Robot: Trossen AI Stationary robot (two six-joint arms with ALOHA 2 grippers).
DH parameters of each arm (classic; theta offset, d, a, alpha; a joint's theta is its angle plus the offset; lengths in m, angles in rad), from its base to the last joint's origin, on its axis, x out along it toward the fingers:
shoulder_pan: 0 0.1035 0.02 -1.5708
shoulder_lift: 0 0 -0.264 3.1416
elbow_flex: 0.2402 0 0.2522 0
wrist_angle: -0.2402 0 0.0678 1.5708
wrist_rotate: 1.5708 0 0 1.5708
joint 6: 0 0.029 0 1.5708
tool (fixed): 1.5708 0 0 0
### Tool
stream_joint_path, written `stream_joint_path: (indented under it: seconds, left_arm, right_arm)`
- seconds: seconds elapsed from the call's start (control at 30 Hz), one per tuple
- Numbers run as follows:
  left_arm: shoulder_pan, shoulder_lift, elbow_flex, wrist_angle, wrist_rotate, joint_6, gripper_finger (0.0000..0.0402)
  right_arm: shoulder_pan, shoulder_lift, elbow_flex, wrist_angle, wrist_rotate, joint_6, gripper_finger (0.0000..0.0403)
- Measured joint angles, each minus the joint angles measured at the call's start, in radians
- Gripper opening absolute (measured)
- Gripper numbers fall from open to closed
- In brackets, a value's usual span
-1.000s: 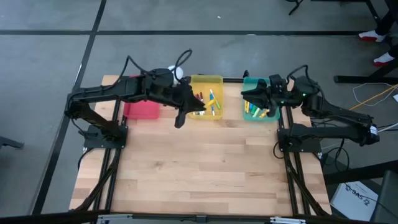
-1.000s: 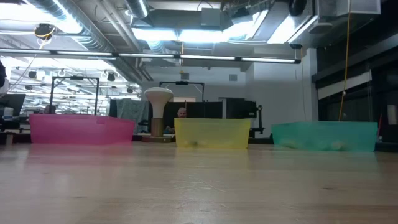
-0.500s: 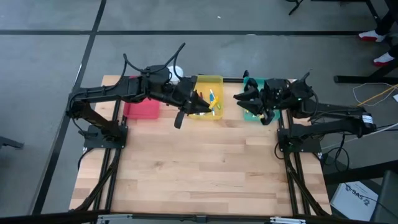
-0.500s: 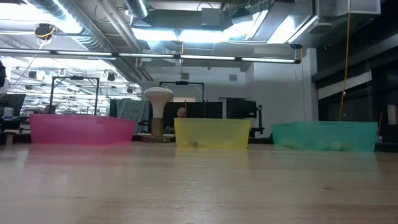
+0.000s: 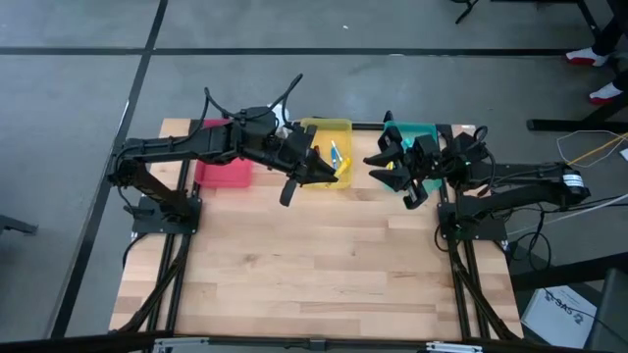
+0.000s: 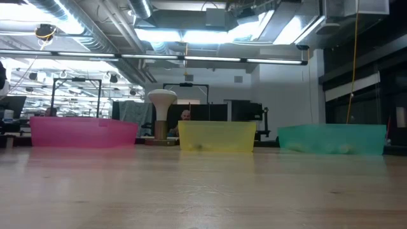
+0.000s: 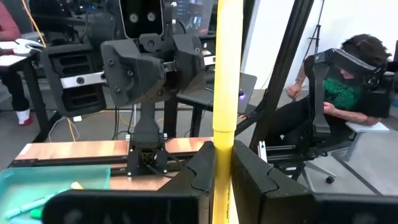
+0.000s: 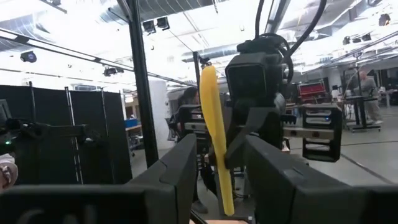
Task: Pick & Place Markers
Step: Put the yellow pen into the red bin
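I am squeezing one yellow marker (image 7: pixel 227 93) in my left gripper (image 7: pixel 222 171), just in front of the yellow tray (image 5: pixel 341 126). My right gripper (image 8: pixel 221 165) is part open and empty, between the yellow tray and the teal tray (image 5: pixel 420 128). The markers seem light, stiff and slippery, so holding the middle works best. More markers are lying in both trays. I am seeing no readable writing.

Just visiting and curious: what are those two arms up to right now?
Left gripper shut on yellow marker, near yellow tray. Right gripper part open and empty, beside teal tray. Nothing in the way.
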Motion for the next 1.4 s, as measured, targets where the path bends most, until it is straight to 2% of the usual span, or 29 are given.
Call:
stream_joint_path:
  seconds: [0.9, 1.4]
  left_arm:
    - [0.0, 0.0, 0.0, 0.044, -0.008, 0.022, 0.0025]
    - [0.0, -0.003, 0.0, 0.06, -0.009, 0.127, 0.0025]
  right_arm:
    - [0.0, 0.0, 0.0, -0.002, -0.004, -0.001, 0.0133]
    - [0.0, 0.0, 0.0, -0.005, -0.014, -0.106, 0.0133]
